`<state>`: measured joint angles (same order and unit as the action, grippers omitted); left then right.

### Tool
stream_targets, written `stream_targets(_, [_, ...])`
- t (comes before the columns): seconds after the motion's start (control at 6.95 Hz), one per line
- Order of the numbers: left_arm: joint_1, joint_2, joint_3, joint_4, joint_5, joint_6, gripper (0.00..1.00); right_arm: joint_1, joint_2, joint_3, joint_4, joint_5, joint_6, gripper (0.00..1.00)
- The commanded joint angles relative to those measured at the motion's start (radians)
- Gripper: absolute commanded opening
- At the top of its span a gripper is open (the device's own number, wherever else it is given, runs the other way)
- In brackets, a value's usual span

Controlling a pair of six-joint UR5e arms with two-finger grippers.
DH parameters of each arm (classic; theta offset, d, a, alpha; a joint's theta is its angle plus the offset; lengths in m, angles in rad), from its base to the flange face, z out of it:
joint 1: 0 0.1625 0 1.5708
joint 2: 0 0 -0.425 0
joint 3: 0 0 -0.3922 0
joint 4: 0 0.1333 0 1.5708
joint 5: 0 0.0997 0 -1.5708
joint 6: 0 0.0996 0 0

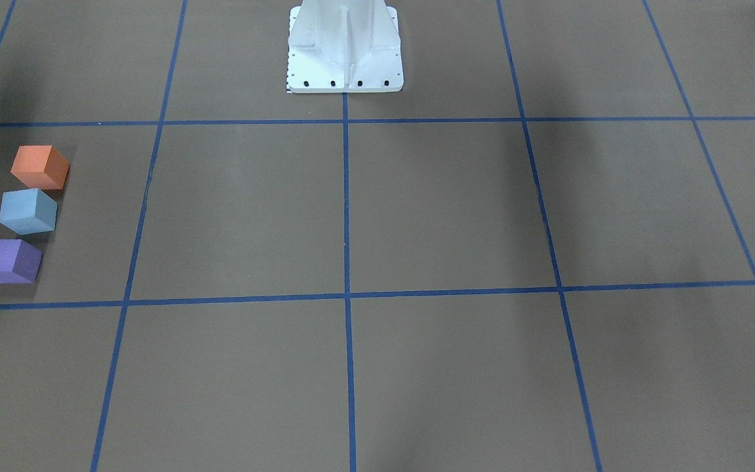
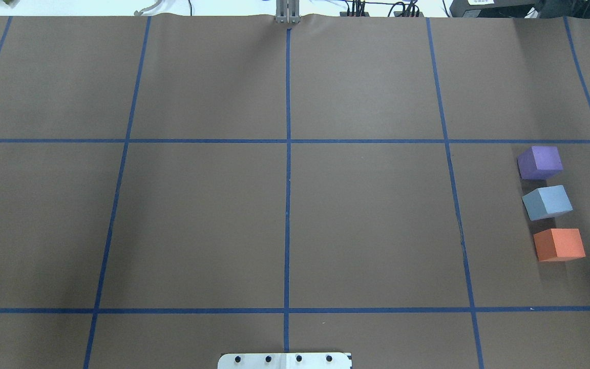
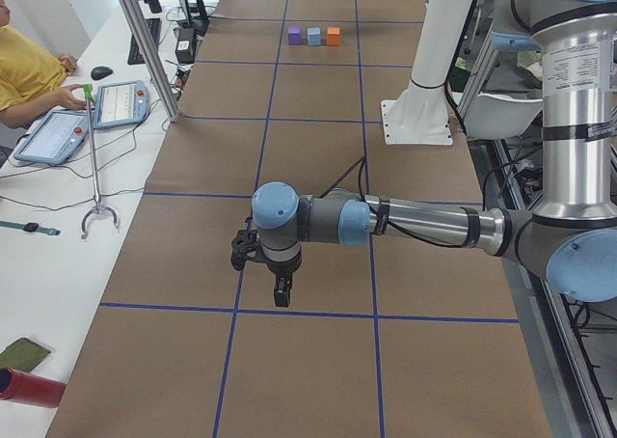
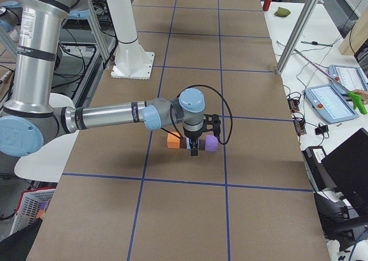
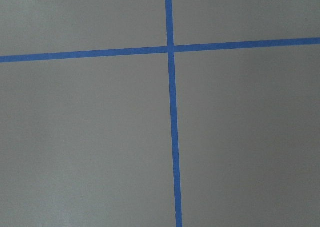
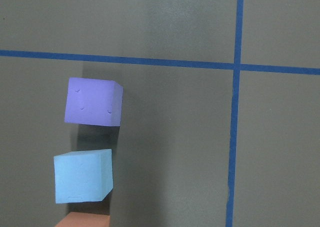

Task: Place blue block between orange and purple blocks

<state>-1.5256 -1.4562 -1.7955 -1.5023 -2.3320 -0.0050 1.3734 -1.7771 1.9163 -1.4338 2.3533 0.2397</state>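
Observation:
The orange block (image 1: 40, 166), the blue block (image 1: 28, 211) and the purple block (image 1: 8, 260) stand in a row on the brown table, blue in the middle, with small gaps between them. The overhead view shows them at the right: purple (image 2: 540, 162), blue (image 2: 547, 202), orange (image 2: 559, 244). The right wrist view looks down on purple (image 6: 93, 101) and blue (image 6: 83, 175). My right gripper (image 4: 194, 152) hangs above the row in the exterior right view. My left gripper (image 3: 281, 293) hovers over bare table far from the blocks. I cannot tell whether either is open or shut.
The white robot pedestal (image 1: 345, 49) stands at the table's middle edge. Blue tape lines (image 5: 172, 137) grid the brown table. An operator (image 3: 24, 67) with tablets (image 3: 120, 103) sits beside the table; a metal post (image 3: 145, 42) stands at its edge.

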Motion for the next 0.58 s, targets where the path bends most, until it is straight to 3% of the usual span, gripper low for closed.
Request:
stream_targets(0.0, [-0.001,-0.001,-0.002,-0.001,-0.006,0.002,1.00,-0.028,0.001,-0.016,-0.002,0.007,-0.005,1.00])
stream_targets(0.43, [-0.001,0.000,-0.004,-0.001,-0.006,0.002,1.00,-0.014,0.060,-0.059,-0.058,0.006,-0.076,1.00])
